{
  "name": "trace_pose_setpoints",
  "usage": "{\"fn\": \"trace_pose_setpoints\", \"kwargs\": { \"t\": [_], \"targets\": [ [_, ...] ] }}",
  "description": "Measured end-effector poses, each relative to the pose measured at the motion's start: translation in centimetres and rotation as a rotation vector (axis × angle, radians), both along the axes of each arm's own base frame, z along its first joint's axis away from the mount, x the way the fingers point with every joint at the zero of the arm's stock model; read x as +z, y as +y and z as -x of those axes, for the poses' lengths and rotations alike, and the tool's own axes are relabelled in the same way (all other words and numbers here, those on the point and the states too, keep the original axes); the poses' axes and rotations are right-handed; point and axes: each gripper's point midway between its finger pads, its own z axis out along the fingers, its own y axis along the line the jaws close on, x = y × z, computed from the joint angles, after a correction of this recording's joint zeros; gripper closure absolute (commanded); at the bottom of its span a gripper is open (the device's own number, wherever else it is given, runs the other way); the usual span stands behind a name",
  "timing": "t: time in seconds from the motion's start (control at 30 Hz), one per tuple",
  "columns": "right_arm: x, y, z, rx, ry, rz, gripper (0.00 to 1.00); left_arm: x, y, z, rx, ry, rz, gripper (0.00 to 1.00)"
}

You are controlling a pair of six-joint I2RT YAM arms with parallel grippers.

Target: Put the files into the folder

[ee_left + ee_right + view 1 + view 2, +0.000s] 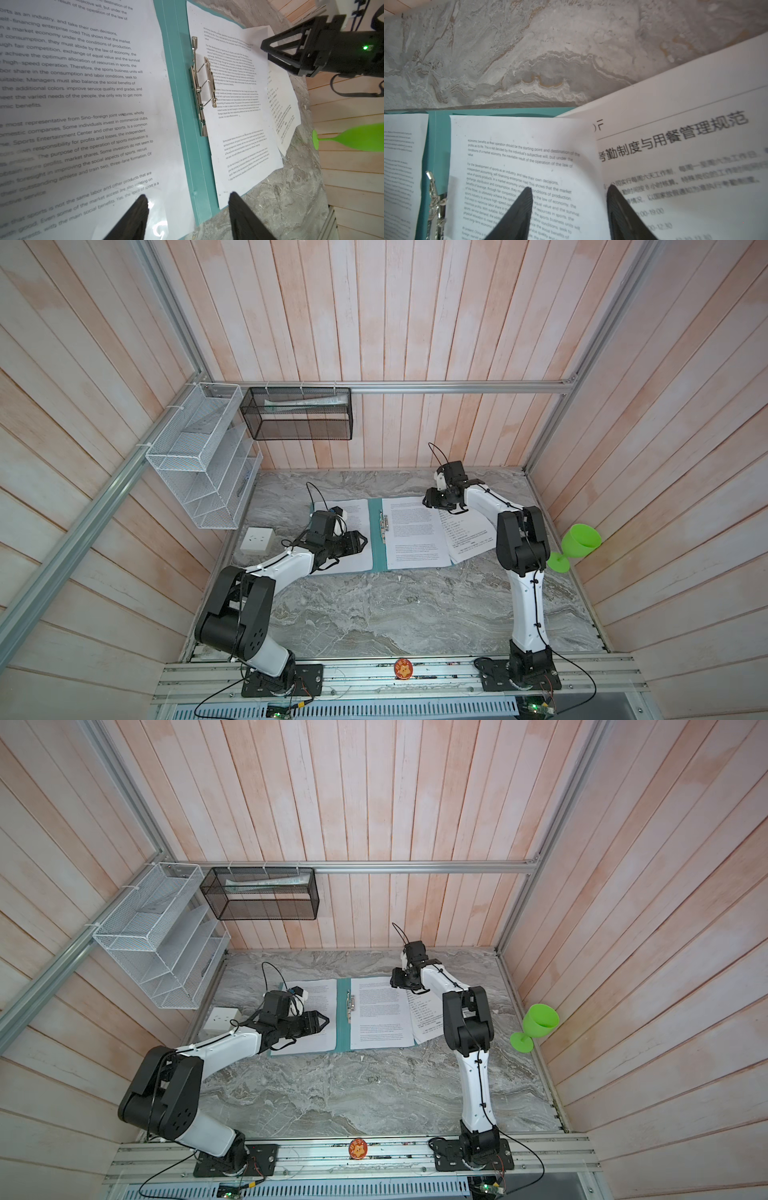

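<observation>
**Files half-filed, one sheet astray**
Both top views: a thin teal card folder [375, 549] lies open on the marble tabletop [374, 614], with white printed paper files [415, 531] over both covers. Left wrist: the left gripper [188, 199] hovers wide and empty. Right wrist: the right gripper [569, 188] gapes, empty, above the skewed sheet [685, 145]; next, likely, slide it square.

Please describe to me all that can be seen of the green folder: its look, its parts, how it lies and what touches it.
The folder is thin, teal-green and card-like. It lies open and flat on the marble table. Only its spine strip and narrow edges show: the left sheet covers one cover, the right sheet the other. A shiny metal clip sits beside the spine, at the right sheet's edge, with its wire arms raised.
</observation>
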Motion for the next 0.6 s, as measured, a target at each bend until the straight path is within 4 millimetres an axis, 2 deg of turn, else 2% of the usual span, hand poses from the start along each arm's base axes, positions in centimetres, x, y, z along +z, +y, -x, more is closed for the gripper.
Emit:
{"fn": "trace_pose_setpoints", "kwargs": {
  "t": [0.13,0.23,0.3,0.37,0.47,0.6],
  "targets": [
    [2.5,-5.9,-0.8,-0.038,-0.038,0.008,0.43,0.0,0.1,-0.1,-0.002,-0.006,-0.003,0.36],
    [4.2,-12.0,-1.3,-0.072,-0.059,-0.042,0.44,0.1,0.0,-0.2,-0.005,-0.013,0.000,0.36],
    [4.4,-16.2,-1.1,-0.095,-0.059,-0.073,0.45,0.1,-0.1,-0.3,-0.011,-0.017,0.007,0.36],
    [4.0,-19.4,-0.3,-0.108,-0.038,-0.097,0.46,-0.1,-0.3,-0.3,-0.018,-0.013,0.013,0.36],
    [3.1,-21.4,1.0,-0.087,-0.002,-0.130,0.47,-0.5,-0.5,-0.3,-0.025,-0.002,0.017,0.36],
    [1.8,-20.6,2.2,-0.018,0.038,-0.162,0.47,-0.5,-0.7,-0.2,-0.037,-0.001,0.029,0.36]
  ]
}}
